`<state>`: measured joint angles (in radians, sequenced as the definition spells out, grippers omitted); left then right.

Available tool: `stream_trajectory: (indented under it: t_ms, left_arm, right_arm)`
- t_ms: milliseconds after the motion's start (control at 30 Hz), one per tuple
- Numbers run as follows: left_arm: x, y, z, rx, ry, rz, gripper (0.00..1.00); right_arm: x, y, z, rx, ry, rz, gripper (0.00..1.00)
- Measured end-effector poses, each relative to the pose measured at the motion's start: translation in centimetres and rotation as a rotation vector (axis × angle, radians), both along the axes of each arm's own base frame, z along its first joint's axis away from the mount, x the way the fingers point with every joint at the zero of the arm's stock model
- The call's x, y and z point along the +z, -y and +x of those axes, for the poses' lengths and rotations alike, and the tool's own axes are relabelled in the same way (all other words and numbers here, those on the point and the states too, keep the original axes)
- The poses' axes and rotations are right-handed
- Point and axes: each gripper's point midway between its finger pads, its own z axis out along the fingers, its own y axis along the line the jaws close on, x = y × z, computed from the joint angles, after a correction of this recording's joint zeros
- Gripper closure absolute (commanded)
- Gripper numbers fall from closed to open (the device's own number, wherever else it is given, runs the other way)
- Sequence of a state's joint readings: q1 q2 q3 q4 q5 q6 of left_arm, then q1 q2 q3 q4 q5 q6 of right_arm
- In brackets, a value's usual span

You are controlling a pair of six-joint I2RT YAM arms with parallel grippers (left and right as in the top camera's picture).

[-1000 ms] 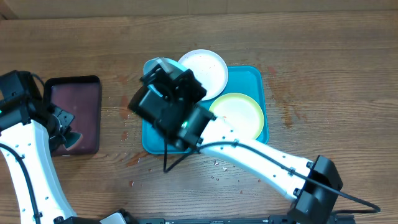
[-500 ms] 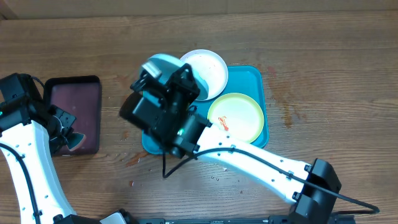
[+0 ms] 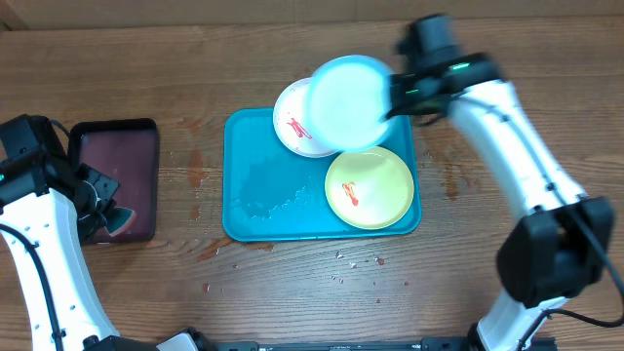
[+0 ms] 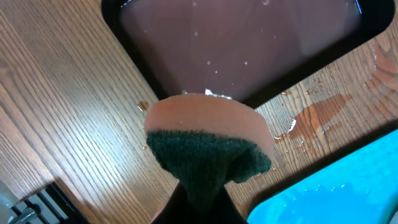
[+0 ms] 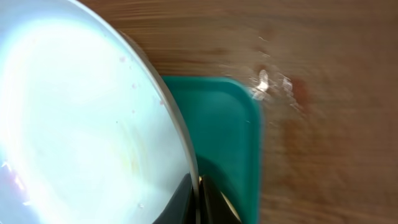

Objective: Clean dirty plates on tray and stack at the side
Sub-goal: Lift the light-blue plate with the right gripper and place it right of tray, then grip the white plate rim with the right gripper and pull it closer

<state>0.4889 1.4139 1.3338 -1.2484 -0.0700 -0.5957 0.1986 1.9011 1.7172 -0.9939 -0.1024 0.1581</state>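
Observation:
The turquoise tray (image 3: 255,180) lies mid-table, wet on its bare left half. On it sit the yellow-green plate (image 3: 370,187), with a red smear, and the white plate (image 3: 291,125), also smeared, at the tray's top edge. My right gripper (image 3: 392,96) is shut on the rim of the pale blue plate (image 3: 346,102) and holds it above the tray's top right corner; the right wrist view shows the plate (image 5: 81,118) filling the left, with the tray (image 5: 227,130) below. My left gripper (image 4: 199,208) is shut on a sponge (image 4: 208,140) with a green scouring side, over the wood beside the black tray.
A black tray (image 3: 119,180) with a dark reddish inside sits at the left; it also shows in the left wrist view (image 4: 236,43). Water drops and red stains mark the wood around the turquoise tray.
My right arm swung from the tray's left side to the upper right, carrying the pale blue plate with it. The tray's left half is now uncovered. The left arm stayed still.

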Motion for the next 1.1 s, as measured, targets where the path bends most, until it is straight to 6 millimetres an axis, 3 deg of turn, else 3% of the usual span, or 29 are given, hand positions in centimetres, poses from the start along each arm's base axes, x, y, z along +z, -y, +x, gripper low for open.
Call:
stream_trajectory:
  t_ms: [167, 300, 433, 500, 567, 633, 800, 900, 1100]
  left_arm:
    - [0.0, 0.2, 0.1, -0.003, 0.006, -0.01, 0.96]
    - [0.0, 0.4, 0.5, -0.008, 0.022, -0.026, 0.96]
    - [0.0, 0.5, 0.6, -0.011, 0.032, -0.033, 0.96]
    - [0.0, 0.6, 0.7, -0.012, 0.034, -0.036, 0.96]
    - [0.0, 0.6, 0.7, -0.013, 0.036, -0.038, 0.96]
    - [0.0, 0.7, 0.8, -0.014, 0.037, -0.041, 0.96]
    - [0.0, 0.7, 0.8, -0.015, 0.039, -0.044, 0.96]
    - [0.0, 0.7, 0.8, -0.015, 0.04, -0.044, 0.96]
    - [0.0, 0.7, 0.9, -0.015, 0.042, -0.043, 0.96]
  right_arm:
    - [-1.9, 9.8, -0.1, -0.231, -0.079, 0.089, 0.96]
    - [-5.1, 18.1, -1.7, -0.434, -0.109, 0.117, 0.96]
    - [-7.2, 22.3, -3.0, -0.547, -0.111, 0.13, 0.95]
    - [-8.3, 23.5, -3.7, -0.583, -0.111, 0.135, 0.85]
    - [-9.0, 23.4, -3.9, -0.583, -0.112, 0.142, 0.76]
    - [-9.4, 23.0, -3.8, -0.571, -0.109, 0.147, 0.56]
    - [-9.4, 20.9, -3.1, -0.524, -0.104, 0.154, 0.54]
    - [-9.0, 18.5, -2.0, -0.458, -0.079, 0.201, 0.53]
    - [-5.7, 7.7, 2.4, -0.123, 0.097, 0.373, 0.37]
